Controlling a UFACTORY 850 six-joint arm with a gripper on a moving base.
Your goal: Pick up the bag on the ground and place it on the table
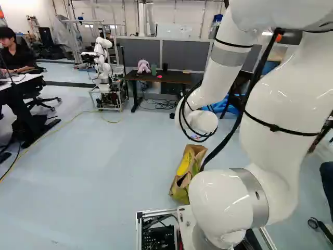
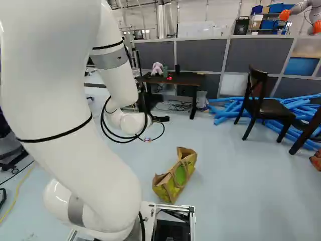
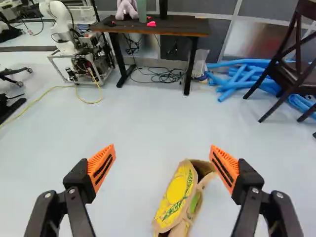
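Bag (image 3: 175, 197): looked light, soft-sided, apt to crumple | Best hold: had seemed across its narrow middle, gently | Gripper (image 3: 163, 150): fingers stood spread, empty

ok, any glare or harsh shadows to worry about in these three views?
Left base view: bright glare streaks on the white arm, none I can see on the bag. Right base view: only a soft, faint shadow by the bag. Wrist view: pale sheen on the floor, dimmer under the table.
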